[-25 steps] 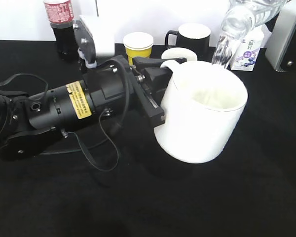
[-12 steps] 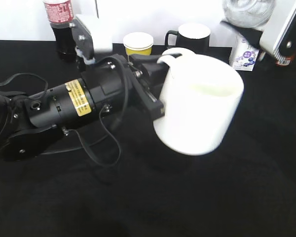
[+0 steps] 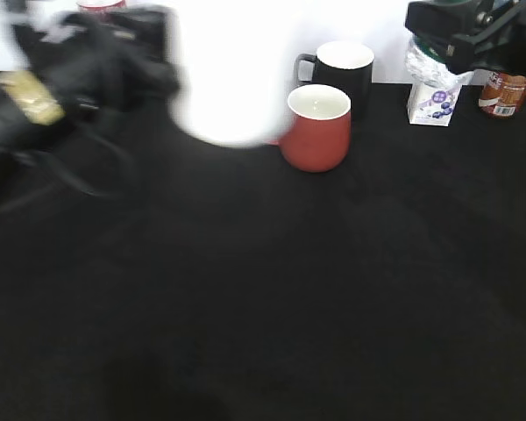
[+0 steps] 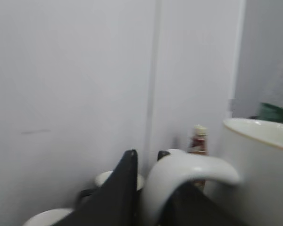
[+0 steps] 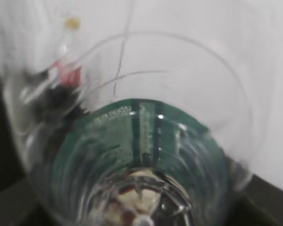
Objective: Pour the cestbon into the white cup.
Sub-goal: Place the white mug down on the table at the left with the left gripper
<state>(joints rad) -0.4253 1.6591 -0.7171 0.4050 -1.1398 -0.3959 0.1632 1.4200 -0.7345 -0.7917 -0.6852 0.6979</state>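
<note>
In the exterior view the white cup [image 3: 223,88] is being carried as a blur above the bench [image 3: 272,289]; in the left wrist view its handle is being pinched by the left fingers [image 4: 127,188] for carrying; in the right wrist view the cestbon [image 5: 137,155] is being clamped by the right fingers, dark at the lower corners.

Mugs, three: one red mug [image 3: 316,128] with white inside, table centre-rear; one black mug [image 3: 337,67] at its 12 o'clock, touching or just behind; one white cup [image 4: 257,172], motion-blurred in the exterior view.
Bottles, three: one cestbon [image 5: 141,160], clear with green label; one brown drink bottle [image 3: 507,92] at 2 o'clock; one red-labelled bottle [image 3: 101,7] at 10 o'clock, mostly hidden.
Cartons, one: small milk carton [image 3: 430,101], 1 o'clock.
Robot arms, two.
</note>
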